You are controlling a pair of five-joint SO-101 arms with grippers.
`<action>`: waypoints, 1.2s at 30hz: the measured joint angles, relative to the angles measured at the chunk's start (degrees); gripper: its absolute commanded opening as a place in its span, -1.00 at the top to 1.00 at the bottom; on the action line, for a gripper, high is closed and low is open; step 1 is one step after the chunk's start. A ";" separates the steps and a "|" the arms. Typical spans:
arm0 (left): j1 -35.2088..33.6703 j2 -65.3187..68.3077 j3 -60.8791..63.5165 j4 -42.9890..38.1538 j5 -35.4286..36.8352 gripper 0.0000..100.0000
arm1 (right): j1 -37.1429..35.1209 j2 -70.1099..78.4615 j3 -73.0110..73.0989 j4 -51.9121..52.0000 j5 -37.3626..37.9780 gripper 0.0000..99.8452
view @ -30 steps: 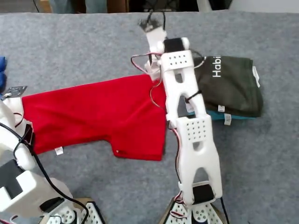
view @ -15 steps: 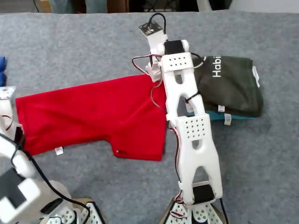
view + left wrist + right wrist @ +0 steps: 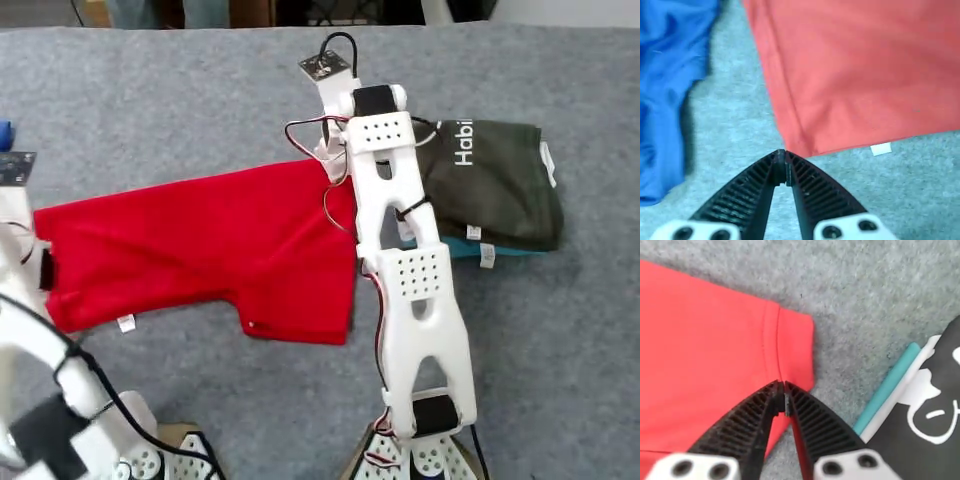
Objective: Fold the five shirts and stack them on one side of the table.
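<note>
Since a second ago my left arm has swung farther up the fuzzy grey desk (image 3: 150, 100), and the red shirt's (image 3: 200, 245) end has stayed where it was. My left claw (image 3: 780, 165) is closed tip to tip at that shirt's hemmed corner. My right claw (image 3: 784, 396), also closed, sits on its stitched sleeve hem. I cannot tell whether either pinches cloth. The shirt is a smooth, flat knit. Rumpled blue cloth (image 3: 665, 75) lies beside my left claw.

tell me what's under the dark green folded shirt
A teal shirt, only its edge peeking out from the dark green shirt. The rest is covered, so anything deeper cannot be seen.
</note>
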 measured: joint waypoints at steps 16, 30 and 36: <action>-0.35 27.34 -9.85 3.96 4.75 0.94 | 0.62 7.65 -1.67 -2.02 -0.18 0.97; -2.73 27.60 -8.09 4.31 -0.09 0.94 | 0.88 8.35 -9.23 3.87 0.00 0.97; -4.40 17.05 -3.43 4.31 -1.32 0.94 | 2.37 5.36 -11.96 5.01 0.00 0.97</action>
